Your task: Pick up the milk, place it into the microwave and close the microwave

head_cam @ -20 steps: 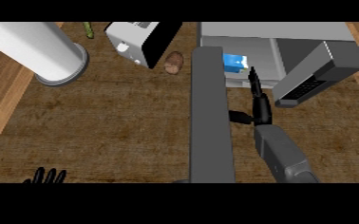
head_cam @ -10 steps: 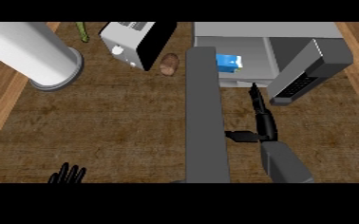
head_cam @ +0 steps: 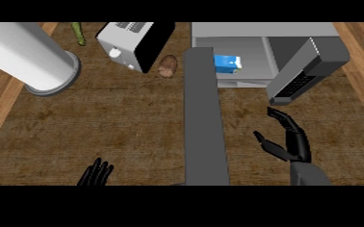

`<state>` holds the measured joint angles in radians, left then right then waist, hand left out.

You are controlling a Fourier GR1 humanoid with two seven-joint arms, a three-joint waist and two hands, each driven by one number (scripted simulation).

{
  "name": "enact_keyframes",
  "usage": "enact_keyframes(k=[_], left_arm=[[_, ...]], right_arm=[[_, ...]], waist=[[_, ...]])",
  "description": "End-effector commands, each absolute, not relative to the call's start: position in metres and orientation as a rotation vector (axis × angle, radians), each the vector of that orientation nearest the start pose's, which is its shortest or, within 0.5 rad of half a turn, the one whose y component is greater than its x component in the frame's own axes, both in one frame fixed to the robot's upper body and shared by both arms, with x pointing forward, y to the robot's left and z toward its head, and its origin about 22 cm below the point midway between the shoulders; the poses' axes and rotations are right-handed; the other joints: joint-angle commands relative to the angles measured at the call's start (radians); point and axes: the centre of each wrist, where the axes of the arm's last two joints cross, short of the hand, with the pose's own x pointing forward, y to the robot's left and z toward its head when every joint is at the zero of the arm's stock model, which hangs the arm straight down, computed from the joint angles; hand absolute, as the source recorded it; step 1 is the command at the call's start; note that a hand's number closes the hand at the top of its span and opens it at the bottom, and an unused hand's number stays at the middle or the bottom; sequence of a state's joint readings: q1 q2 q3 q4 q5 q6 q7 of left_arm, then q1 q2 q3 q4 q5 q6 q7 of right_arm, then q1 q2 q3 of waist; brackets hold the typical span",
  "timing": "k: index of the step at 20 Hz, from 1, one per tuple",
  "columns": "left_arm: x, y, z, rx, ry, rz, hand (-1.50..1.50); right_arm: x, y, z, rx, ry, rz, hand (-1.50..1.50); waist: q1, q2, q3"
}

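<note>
The blue and white milk carton [head_cam: 228,63] sits inside the open microwave [head_cam: 298,38], near the left of its cavity. The microwave's grey door [head_cam: 204,115] swings out toward me as a long strip down the middle of the view. My right hand [head_cam: 290,142] is open, fingers curved, over the counter to the right of the door and well below the microwave, touching nothing. My left hand [head_cam: 97,173] rests open at the lower edge, fingers up.
A white and black toaster [head_cam: 135,43] stands at the back, a brown potato [head_cam: 168,66] beside it. A large grey cylinder [head_cam: 35,60] occupies the back left, and a green vegetable [head_cam: 77,32] lies behind it. The wooden counter [head_cam: 107,120] spreads around.
My right hand has drawn back out of the microwave toward me, leaving the milk inside. My left hand has risen a little further into view at the bottom edge.
</note>
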<state>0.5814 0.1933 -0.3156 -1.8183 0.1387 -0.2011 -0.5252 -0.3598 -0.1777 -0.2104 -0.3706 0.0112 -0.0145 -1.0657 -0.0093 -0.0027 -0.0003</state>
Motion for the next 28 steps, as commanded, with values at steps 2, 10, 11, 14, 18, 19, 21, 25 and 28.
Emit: enact_keyframes(k=[2,10,11,14,18,19,21,25,28], left_arm=[[0.116,0.215,-0.033,-0.413,-1.678,-0.221,-1.5],[0.159,0.173,-0.033,-0.434,-1.69,-0.38,1.5],[0.158,0.165,-0.037,-0.442,-1.667,-0.37,1.5],[0.179,0.149,-0.041,-0.342,-1.699,-0.349,1.5],[0.213,0.143,-0.048,-0.276,-1.727,-0.4,1.5],[0.203,0.141,-0.04,-0.294,-1.735,-0.434,1.5],[0.216,0.128,-0.049,-0.319,-1.666,-0.549,1.5],[0.22,0.111,-0.059,-0.418,-1.465,-0.758,1.5],[0.226,0.092,-0.063,-0.471,-1.386,-0.864,1.5]], right_arm=[[0.211,-0.322,-0.161,-0.198,-1.814,0.067,1.5],[0.177,-0.403,-0.139,-0.225,-1.841,-0.103,-1.5],[0.181,-0.381,-0.141,-0.221,-1.824,-0.103,-1.5],[0.161,-0.407,-0.133,-0.246,-1.832,-0.097,-1.5],[0.14,-0.421,-0.129,-0.263,-1.827,-0.111,-1.5],[0.141,-0.435,-0.127,-0.259,-1.818,-0.135,-1.5],[0.152,-0.449,-0.106,-0.217,-1.834,-0.109,-1.5],[0.146,-0.446,-0.113,-0.211,-1.845,-0.116,-1.5],[0.144,-0.457,-0.108,-0.21,-1.838,-0.107,-1.5]], waist=[[-0.006,-0.001,-0.001],[-0.001,0.002,0.0],[0.0,0.001,0.0],[-0.003,0.002,0.0],[-0.006,0.003,-0.001],[0.005,0.003,0.001],[-0.01,0.003,0.0],[-0.017,0.005,0.001],[-0.012,0.007,0.002]])
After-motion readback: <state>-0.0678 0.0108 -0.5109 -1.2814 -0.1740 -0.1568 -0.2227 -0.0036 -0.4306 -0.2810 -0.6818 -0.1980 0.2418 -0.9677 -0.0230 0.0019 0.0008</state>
